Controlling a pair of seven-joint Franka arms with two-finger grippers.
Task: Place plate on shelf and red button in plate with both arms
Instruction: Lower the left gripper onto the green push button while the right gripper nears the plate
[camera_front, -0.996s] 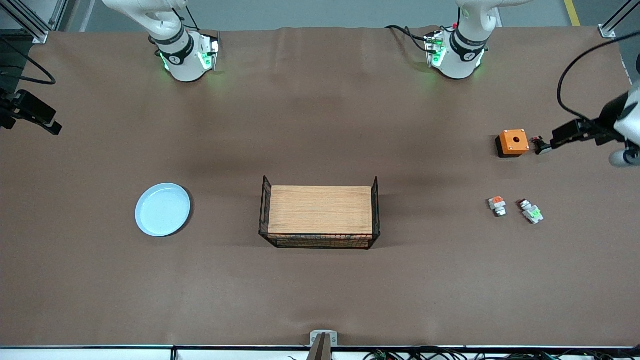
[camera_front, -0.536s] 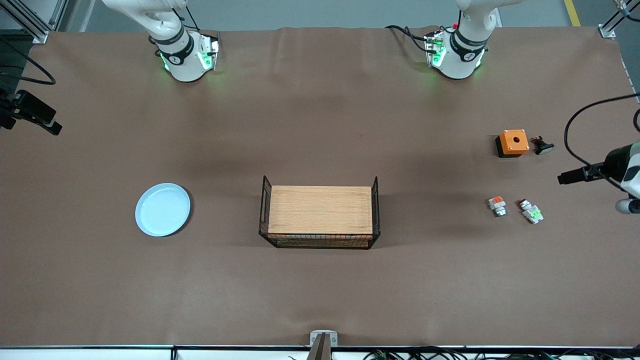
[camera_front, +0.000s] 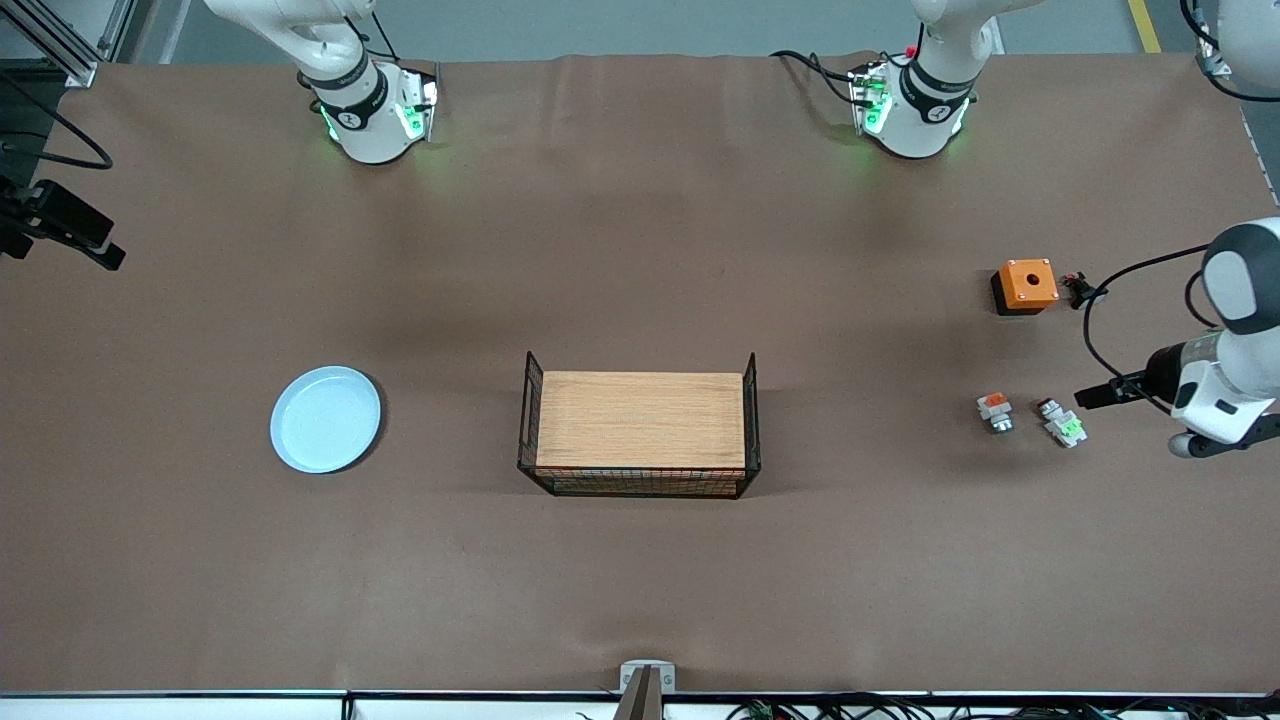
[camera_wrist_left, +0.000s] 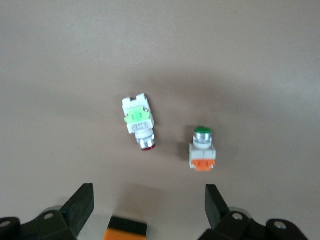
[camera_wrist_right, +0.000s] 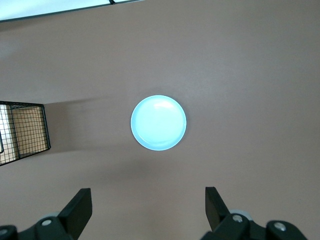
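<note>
The pale blue plate (camera_front: 325, 418) (camera_wrist_right: 158, 122) lies flat toward the right arm's end of the table. My right gripper (camera_wrist_right: 148, 210) hangs high over the table beside it, open and empty. The red button (camera_front: 1062, 422) (camera_wrist_left: 138, 122), a white piece with a green patch and a red tip, lies on its side toward the left arm's end. My left gripper (camera_front: 1092, 396) (camera_wrist_left: 149, 205) hovers over the table close beside the red button. It is open, with nothing between its fingers.
A white switch piece with an orange patch (camera_front: 994, 410) (camera_wrist_left: 202, 150) lies beside the red button. An orange box (camera_front: 1025, 285) and a black mushroom button (camera_front: 1082, 290) sit farther from the front camera. A wire basket holding a wooden board (camera_front: 640, 425) stands mid-table.
My left arm has swung from beside the orange box toward the front camera and now hangs by the red button. The plate, the buttons and the right arm have not moved.
</note>
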